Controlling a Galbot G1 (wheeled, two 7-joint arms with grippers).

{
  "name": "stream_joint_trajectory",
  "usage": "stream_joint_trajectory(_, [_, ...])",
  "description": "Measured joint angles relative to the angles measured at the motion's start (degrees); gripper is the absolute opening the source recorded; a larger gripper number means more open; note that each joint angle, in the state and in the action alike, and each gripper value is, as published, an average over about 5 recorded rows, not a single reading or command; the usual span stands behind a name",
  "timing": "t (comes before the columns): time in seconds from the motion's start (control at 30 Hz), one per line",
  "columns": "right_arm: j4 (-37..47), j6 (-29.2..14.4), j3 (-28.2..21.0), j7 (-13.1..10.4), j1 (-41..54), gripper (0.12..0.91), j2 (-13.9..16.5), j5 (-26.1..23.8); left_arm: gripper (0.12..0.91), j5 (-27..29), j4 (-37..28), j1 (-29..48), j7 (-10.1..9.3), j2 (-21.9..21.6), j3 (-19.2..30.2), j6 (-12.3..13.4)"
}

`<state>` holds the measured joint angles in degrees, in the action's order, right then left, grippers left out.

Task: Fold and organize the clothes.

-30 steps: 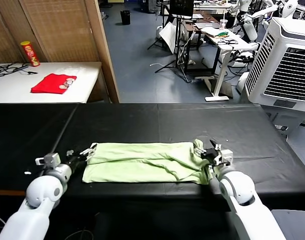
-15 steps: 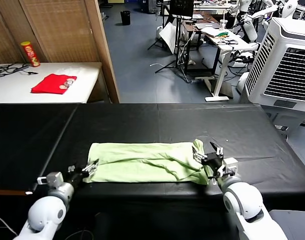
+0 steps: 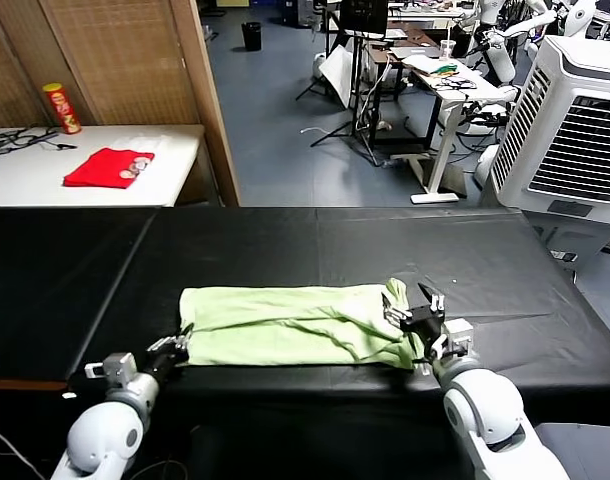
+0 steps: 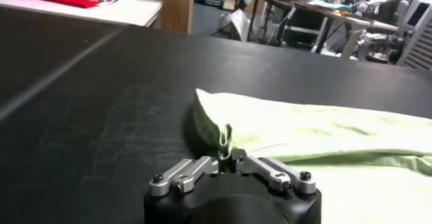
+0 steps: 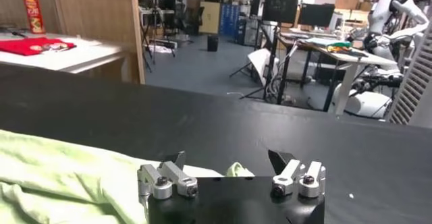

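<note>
Your T-shirt point(image 3: 295, 325) lies folded into a long band across the near half of the black desk point(image 3: 285, 240), and over the last second it has hardly moved. The left gripper point(image 3: 177, 345) has come down over the desk with its jaws closed on the shirt's left near corner; in the left wrist view that corner stands up as a small pinched ridge of green cloth between the jaws point(image 4: 226, 152). The right gripper point(image 3: 417, 322) sits at the shirt's right end, and its jaws are still spread wide in the right wrist view point(image 5: 229, 168), with cloth bunched just in front but nothing clamped. So you probably have only one end held. I'd judge the band is placed for its next fold, but the left gripper alone will drag it left first, with the right still open. The red garment point(image 3: 107, 167) sits untouched on the white side table point(image 3: 45, 180).
</note>
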<state>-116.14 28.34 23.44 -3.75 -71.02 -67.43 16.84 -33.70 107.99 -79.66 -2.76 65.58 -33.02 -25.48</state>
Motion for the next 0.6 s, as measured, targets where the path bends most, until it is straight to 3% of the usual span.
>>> stream_joint_trajectory(0.2, [-0.8,0.1,1.2,0.0,-0.7,0.798,-0.1,0.1,0.156,9.3,-1.3,0.0,1.62,-2.6,-1.5,1.8])
stream_joint_trajectory(0.4, [-1.2,0.1,1.9,-0.1,-1.3,0.798,-0.5,0.1,0.156,19.6,-4.1,-0.8,2.59,-9.0,-5.3,4.7])
stream_joint_trajectory(0.6, [-1.3,0.1,1.7,-0.1,-1.8,0.798,-1.7,-0.5,0.156,22.4,-3.5,-2.2,1.74,-14.4,-8.2,3.9])
